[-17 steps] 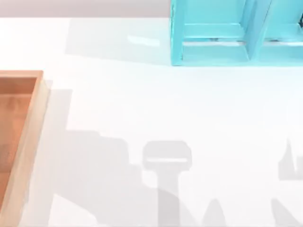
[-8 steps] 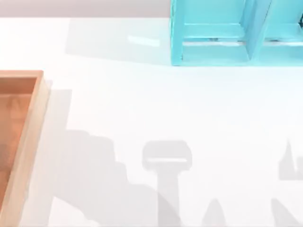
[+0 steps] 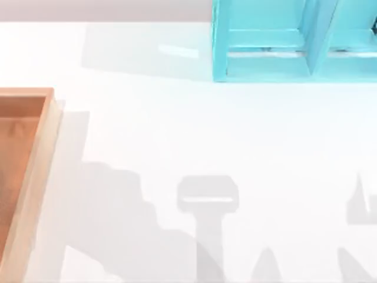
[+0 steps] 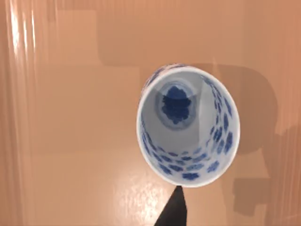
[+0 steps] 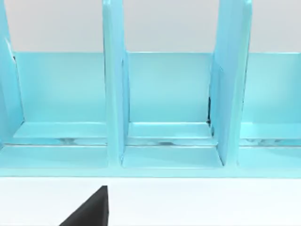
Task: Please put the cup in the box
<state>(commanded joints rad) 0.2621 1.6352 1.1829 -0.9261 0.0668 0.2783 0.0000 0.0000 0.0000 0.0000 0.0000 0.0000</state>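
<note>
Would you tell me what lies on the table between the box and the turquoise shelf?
Nothing: in the top view, bare white table with only shadows separates the box from the shelf.

— What carries everything here?
— A plain white bench (image 3: 177, 130), seen from above, with soft grey shadows across its near half.

— What rests directly on it?
— The box (image 3: 36, 177) sits at the left edge, pale wood rim and orange-brown inside, cut off by the frame. A turquoise shelf unit (image 3: 265, 65) stands at the far side, right of centre, upright dividers splitting it into compartments.

— Do they touch?
— No, well apart, bare white between them.

— Anything in the compartments?
— Possibly something dark at the far right edge; I cannot tell.
</note>
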